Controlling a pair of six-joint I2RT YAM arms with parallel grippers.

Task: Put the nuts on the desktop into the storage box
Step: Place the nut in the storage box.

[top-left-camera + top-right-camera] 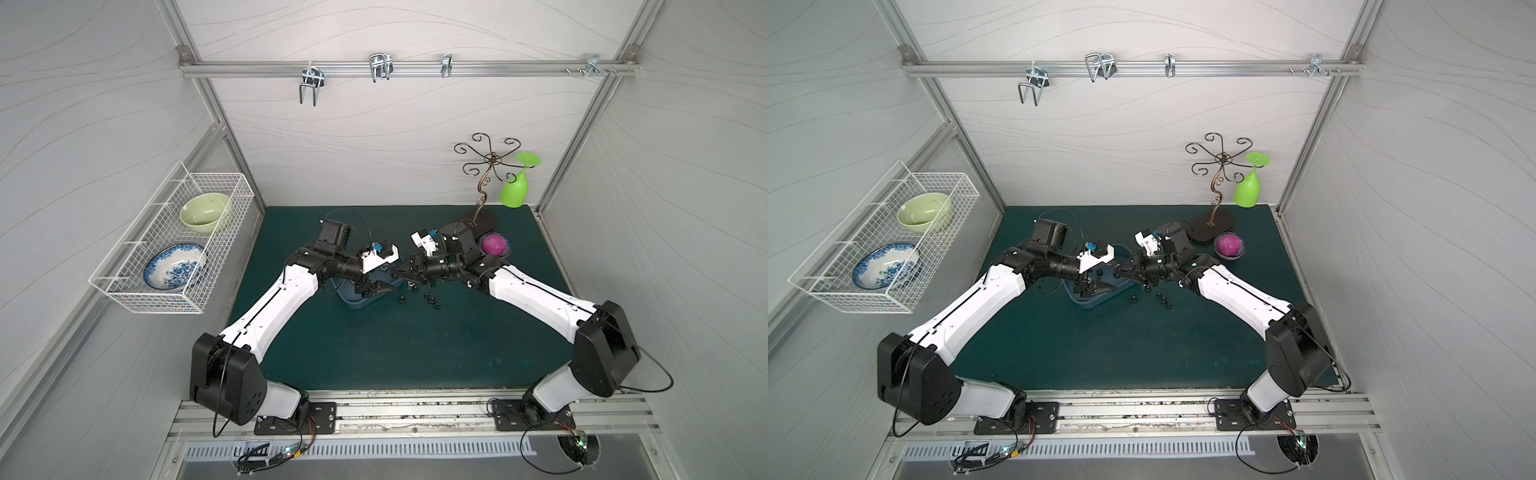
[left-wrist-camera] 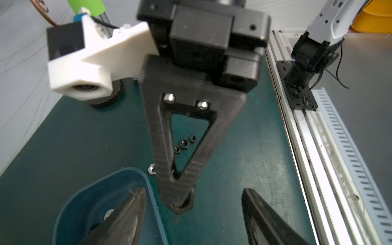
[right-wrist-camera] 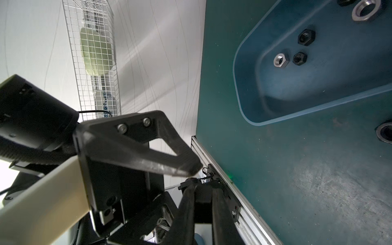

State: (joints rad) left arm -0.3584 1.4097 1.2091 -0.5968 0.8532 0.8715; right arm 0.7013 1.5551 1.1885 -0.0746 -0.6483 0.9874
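Several nuts (image 1: 428, 298) lie loose on the table (image 1: 374, 353) right of the box (image 3: 318, 91); others sit inside. Right fingers (image 2: 165, 180) pinch one black nut (image 2: 184, 206) near its rim; left fingers (image 2: 131, 216) stand open. Judged small, hard, slippery: grip across opposite flats.

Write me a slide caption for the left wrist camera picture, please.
Right gripper pinching a black nut near the storage box, loose nuts lying on the desktop beyond.

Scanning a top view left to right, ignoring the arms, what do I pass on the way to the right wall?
Wire basket → storage box → loose nuts on the desktop → small bowl with a pink ball.
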